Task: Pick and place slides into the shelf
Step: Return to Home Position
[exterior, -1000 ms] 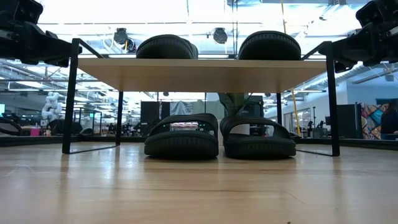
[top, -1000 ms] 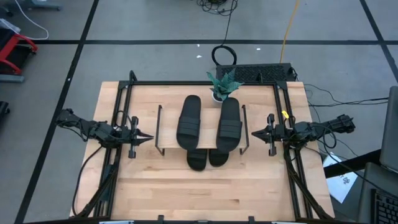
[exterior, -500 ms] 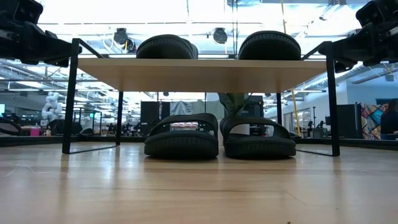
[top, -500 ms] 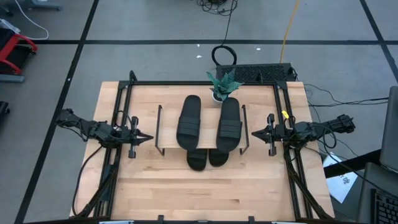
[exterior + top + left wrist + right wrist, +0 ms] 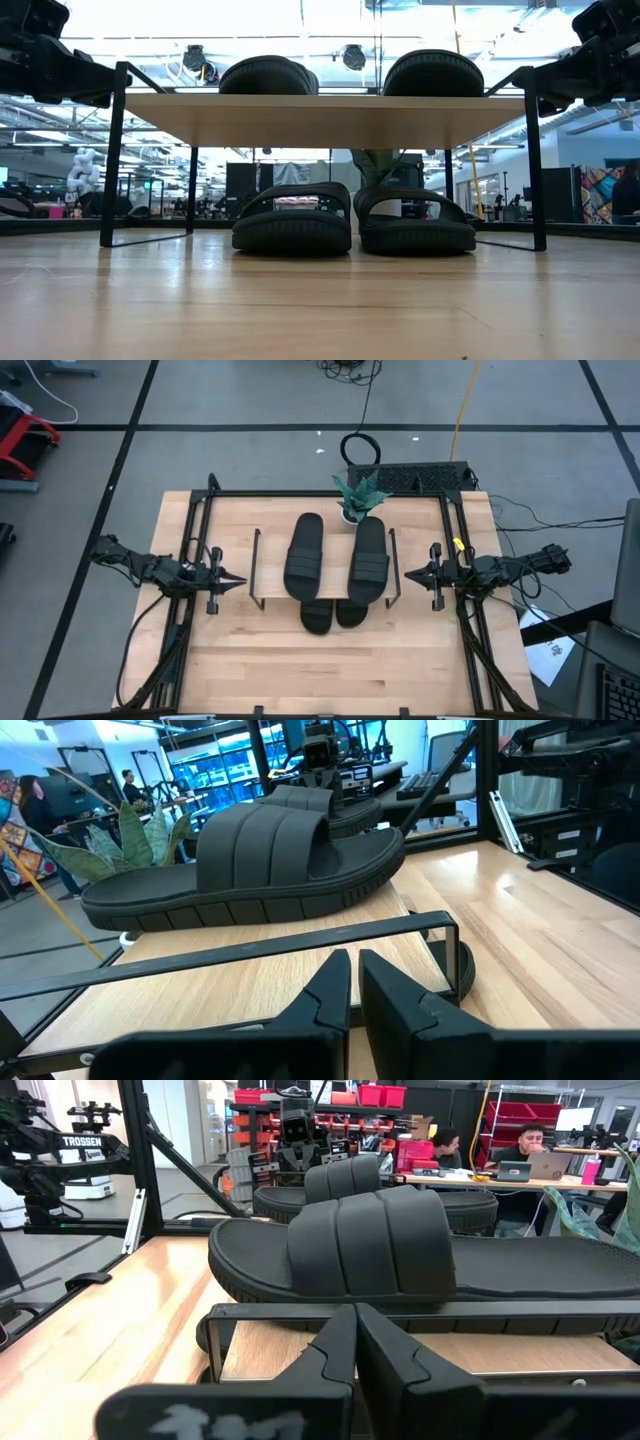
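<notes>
The shelf (image 5: pixel 270 565) (image 5: pixel 325 108) stands mid-table on its thin dark wire legs. Two black slides (image 5: pixel 304 555) (image 5: pixel 368 560) lie side by side on its wooden top board, their soles resting flat; the low view shows their ends (image 5: pixel 267 75) (image 5: pixel 434 72). Two more slides (image 5: pixel 292 218) (image 5: pixel 417 220) rest on the tabletop under the board, their ends (image 5: pixel 317 618) (image 5: pixel 350 612) poking out toward the near edge. My left gripper (image 5: pixel 240 582) (image 5: pixel 353 975) hovers shut just left of the shelf. My right gripper (image 5: pixel 407 573) (image 5: pixel 354 1325) hovers shut just right of it. Each points at the shelf.
A small potted plant (image 5: pixel 358 498) stands at the shelf's far edge. A dark metal frame (image 5: pixel 330 493) runs around the table's far and side edges. Bare wooden tabletop (image 5: pixel 330 670) lies toward the near edge. People sit at desks (image 5: pixel 525 1150) in the room beyond.
</notes>
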You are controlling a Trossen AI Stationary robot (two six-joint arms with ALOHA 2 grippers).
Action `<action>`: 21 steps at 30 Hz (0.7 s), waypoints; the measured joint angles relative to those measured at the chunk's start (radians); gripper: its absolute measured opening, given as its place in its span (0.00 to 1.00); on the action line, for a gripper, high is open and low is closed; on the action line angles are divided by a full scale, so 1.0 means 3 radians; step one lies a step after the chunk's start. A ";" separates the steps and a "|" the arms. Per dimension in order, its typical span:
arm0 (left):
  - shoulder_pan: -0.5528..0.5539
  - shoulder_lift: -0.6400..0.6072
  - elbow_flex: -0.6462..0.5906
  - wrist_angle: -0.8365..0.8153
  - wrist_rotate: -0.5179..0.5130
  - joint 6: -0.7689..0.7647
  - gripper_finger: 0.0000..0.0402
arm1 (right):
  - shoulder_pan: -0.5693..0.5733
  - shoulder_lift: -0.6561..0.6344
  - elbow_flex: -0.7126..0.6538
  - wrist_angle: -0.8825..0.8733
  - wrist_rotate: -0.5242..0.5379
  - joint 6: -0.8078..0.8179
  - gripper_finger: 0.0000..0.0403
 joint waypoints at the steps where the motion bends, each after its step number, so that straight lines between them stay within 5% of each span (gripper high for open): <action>1: 0.0000 0.0000 0.0000 0.0001 0.0000 0.0000 0.06 | 0.0000 0.0000 0.0000 -0.0001 0.0000 -0.0001 0.00; 11: 0.0000 0.0000 0.0000 0.0001 0.0000 0.0001 0.00 | 0.0000 0.0000 0.0001 0.0000 0.0000 0.0000 0.00; 21: 0.0000 0.0000 0.0000 0.0000 0.0000 0.0001 0.07 | 0.0000 0.0000 0.0001 -0.0001 0.0000 -0.0001 0.00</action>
